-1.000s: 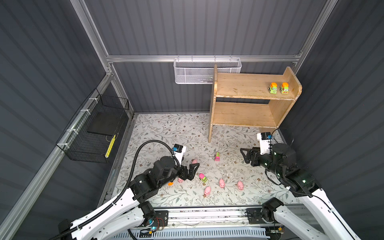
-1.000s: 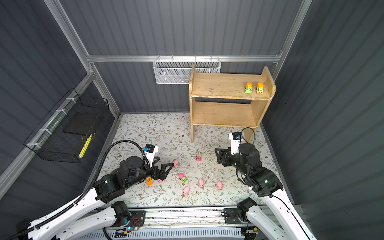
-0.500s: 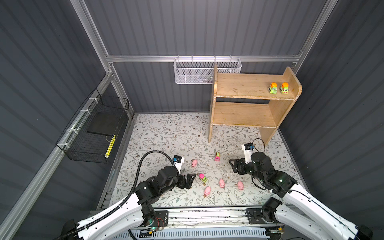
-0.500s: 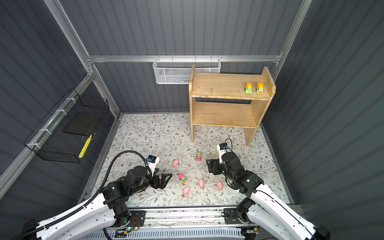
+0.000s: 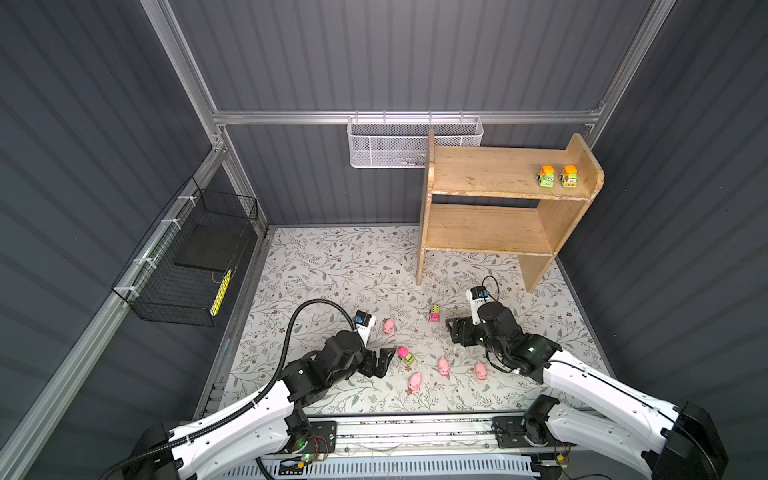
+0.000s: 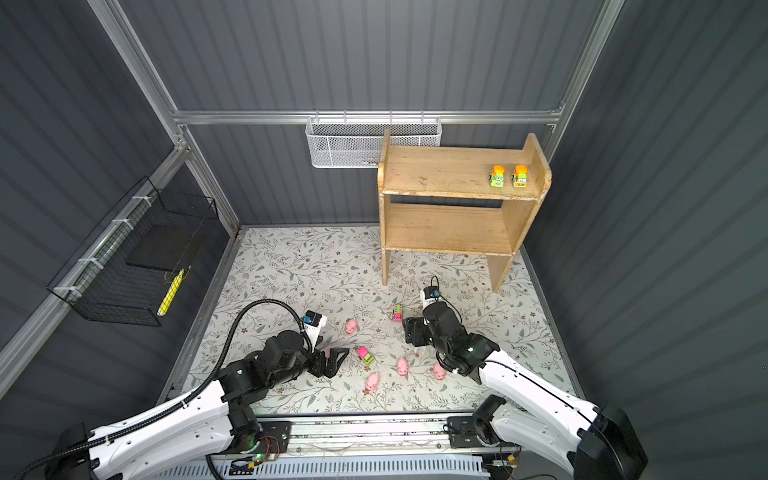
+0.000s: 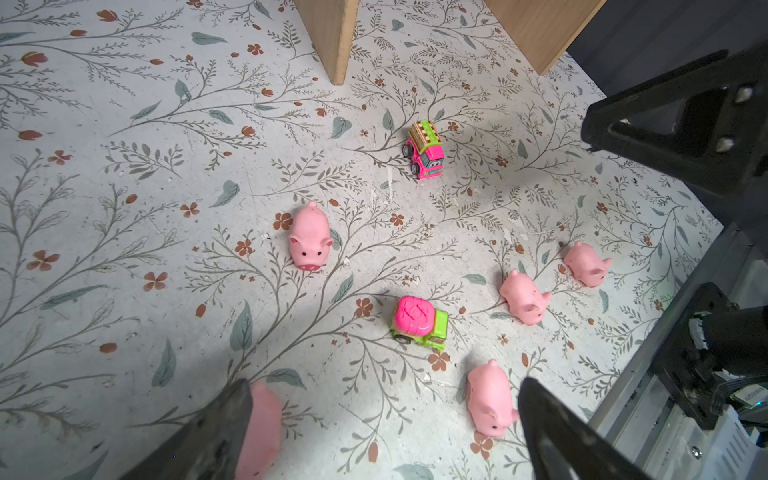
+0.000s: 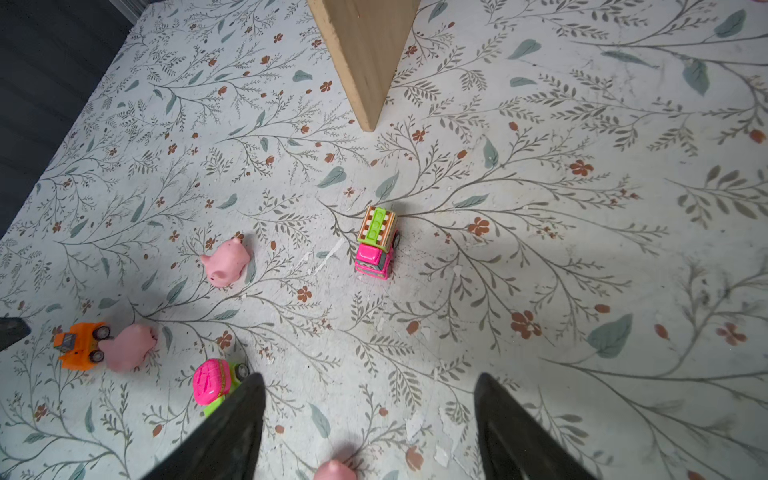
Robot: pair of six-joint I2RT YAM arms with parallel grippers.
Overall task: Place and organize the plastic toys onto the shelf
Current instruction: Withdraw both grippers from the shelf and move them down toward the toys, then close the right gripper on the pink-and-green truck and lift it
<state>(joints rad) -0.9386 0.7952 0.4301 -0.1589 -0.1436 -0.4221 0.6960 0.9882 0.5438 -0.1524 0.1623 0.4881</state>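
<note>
The wooden shelf point(image 5: 490, 226) point(image 6: 449, 226) stands at the back right, with two green-and-orange vehicles point(image 5: 557, 176) point(image 6: 508, 176) on its top tier. The other plastic toys lie on the floral floor: a pink-and-green truck point(image 5: 434, 313) point(image 8: 376, 245), a pink-topped green vehicle point(image 5: 406, 355) point(image 7: 419, 324) and several pink pigs point(image 5: 444, 366) point(image 7: 311, 239). My left gripper point(image 5: 384, 362) point(image 7: 384, 386) hangs low and open; one blurred pig point(image 7: 262, 419) sits against a finger. My right gripper point(image 5: 454, 332) point(image 8: 369, 378) is open just short of the truck. An orange vehicle point(image 8: 79, 345) touches a pig point(image 8: 129, 347).
A white mesh basket point(image 5: 415, 141) hangs on the back wall beside the shelf. A black wire basket point(image 5: 187, 262) is fixed to the left wall. The shelf's left leg point(image 8: 365, 54) stands just beyond the truck. A metal rail point(image 5: 395, 428) runs along the front edge.
My right gripper has swung left and down from near the shelf's leg to the truck. The left gripper has dropped lower and slid slightly toward the front. No toy has moved.
</note>
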